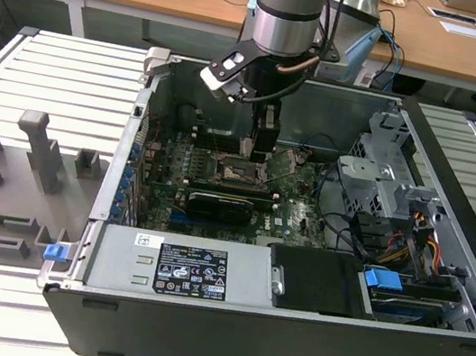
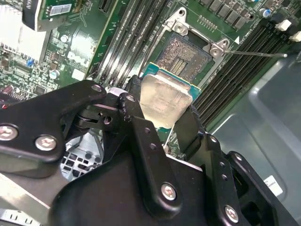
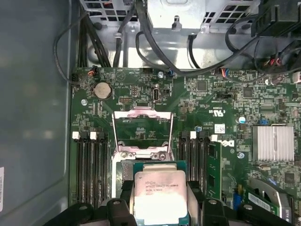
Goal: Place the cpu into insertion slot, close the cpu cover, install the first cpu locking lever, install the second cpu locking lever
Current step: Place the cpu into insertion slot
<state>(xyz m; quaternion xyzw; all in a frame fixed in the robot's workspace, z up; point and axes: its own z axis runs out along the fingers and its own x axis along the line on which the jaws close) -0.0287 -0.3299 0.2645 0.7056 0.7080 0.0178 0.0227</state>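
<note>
Gripper, black and two-fingered, is seen in the exterior view inside the open dark-grey metal computer case. It hangs just above the square dark-centred insertion slot on the green motherboard.

Over to the second wrist view: the small thin square silvery cpu is clamped by its edges between the fingers. The slot lies uncovered just beyond the fingertips, the chip not yet seated in it. A thin metal locking lever is swung out past the slot.

In the first wrist view, the chip is gripped over the slot, and the thin silvery metal cpu cover is raised open just ahead of the fingertips.
</note>
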